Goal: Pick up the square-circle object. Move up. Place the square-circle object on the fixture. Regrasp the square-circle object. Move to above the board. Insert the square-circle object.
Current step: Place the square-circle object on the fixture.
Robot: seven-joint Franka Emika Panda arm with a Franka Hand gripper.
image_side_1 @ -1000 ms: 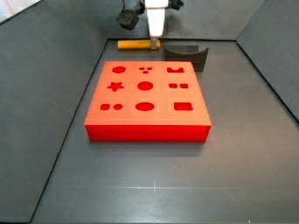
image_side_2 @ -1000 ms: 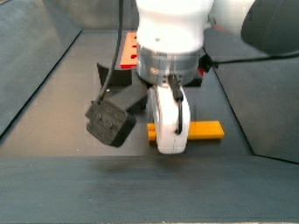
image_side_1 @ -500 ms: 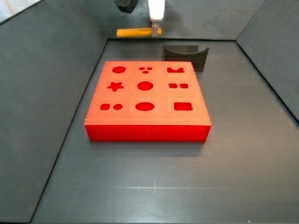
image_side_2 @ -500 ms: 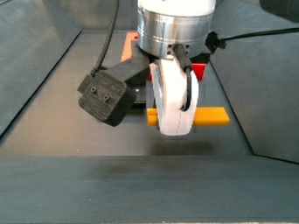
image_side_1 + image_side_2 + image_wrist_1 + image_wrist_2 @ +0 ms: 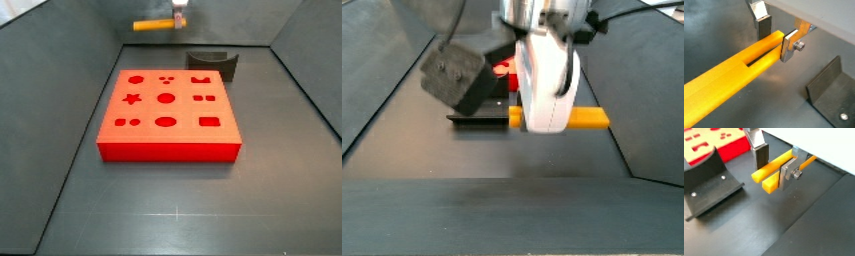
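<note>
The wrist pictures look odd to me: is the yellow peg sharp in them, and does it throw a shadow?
In a wrist view the square-circle object fills the frame, softly blurred near the camera, sharper at the gripper, a dark gap between its two prongs. In a wrist view it looks crisper, with a faint shadow on the grey floor beside the fixture.

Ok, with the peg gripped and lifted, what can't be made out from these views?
- Gripper: body cut off by a side view's top edge.
- Square-circle object: middle hidden behind the gripper; its yellow end only shows small.
- Board: mostly outside the wrist frame.
- Fixture: largely hidden by the wrist camera.
</note>
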